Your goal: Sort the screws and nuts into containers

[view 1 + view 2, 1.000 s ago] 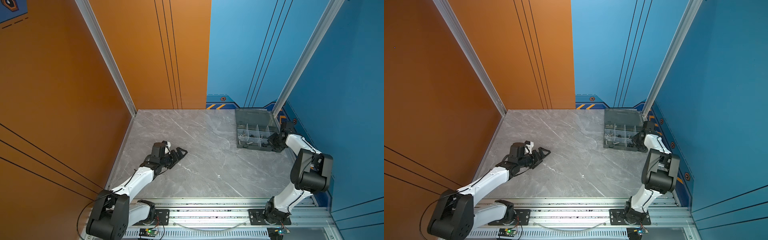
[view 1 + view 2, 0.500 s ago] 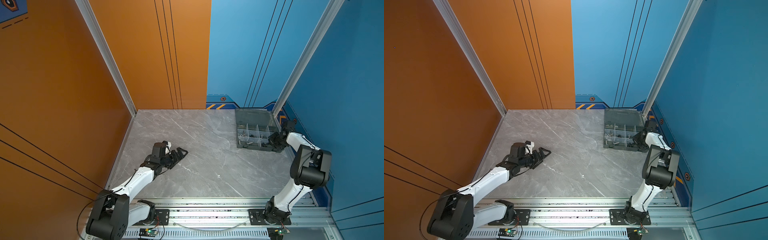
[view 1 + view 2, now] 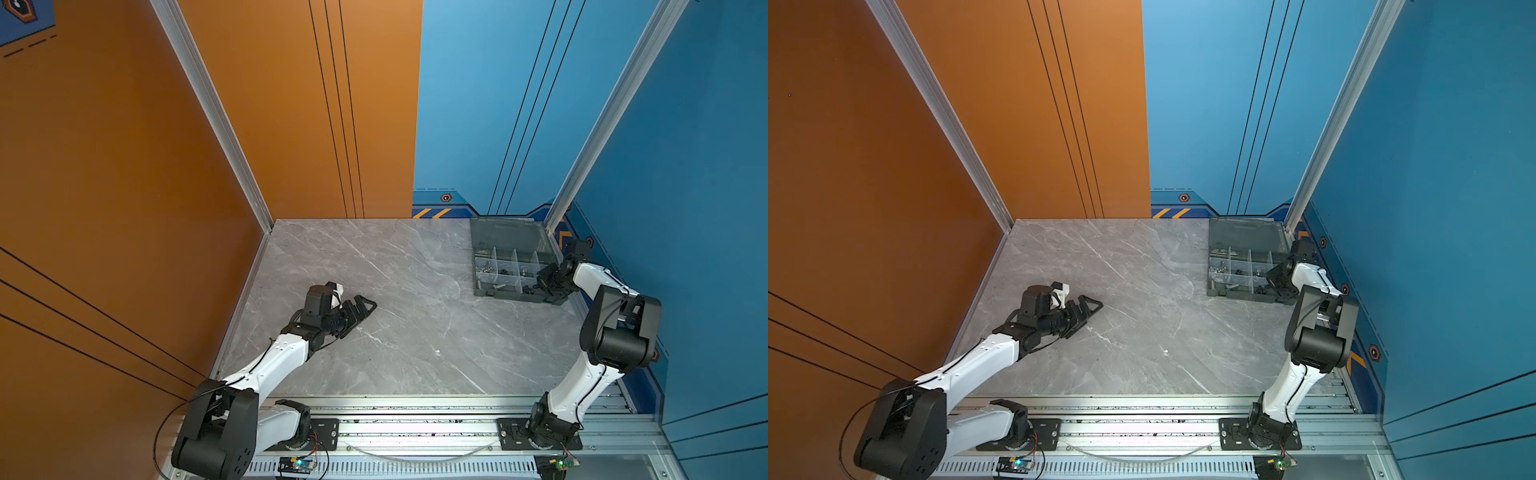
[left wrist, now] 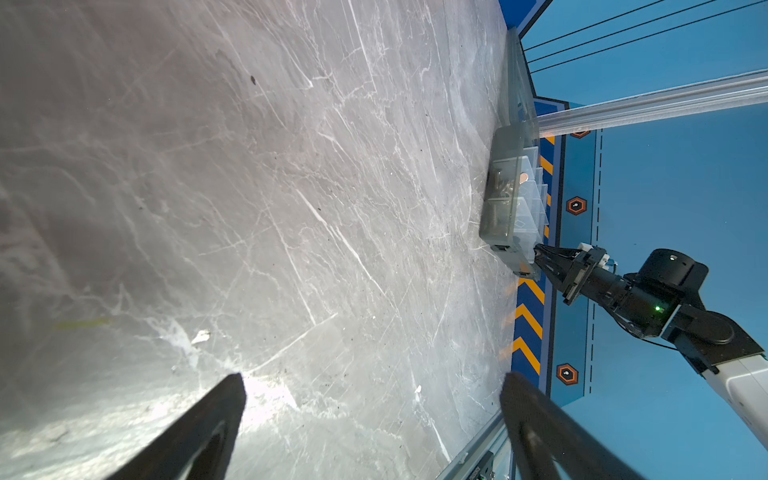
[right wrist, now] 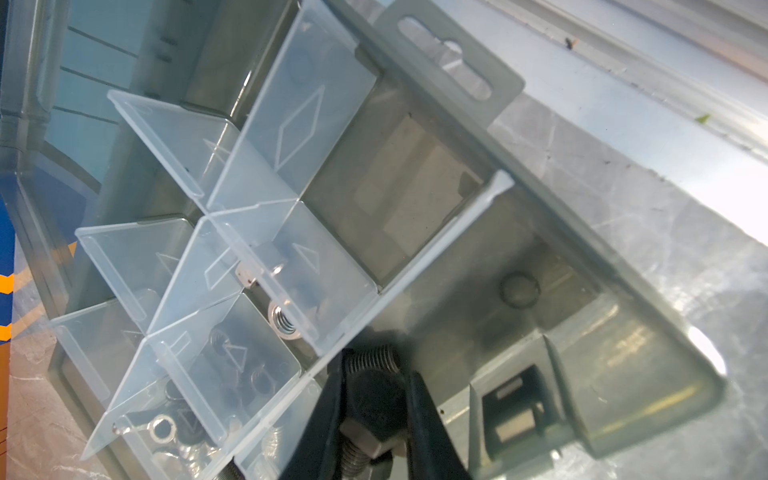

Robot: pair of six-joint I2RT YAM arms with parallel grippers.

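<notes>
There is one organiser box on one surface. There are two arms, the left arm and the right arm. Each carries one tool, so there are two tools: the left tool and the right tool. Each tool has two fingers. In a top view the box shows at least three upright clear dividers. The right wrist view shows more than one dark screw. It also shows one silver hex nut. Several wing nuts lie in a heap, and their exact number I cannot tell.
</notes>
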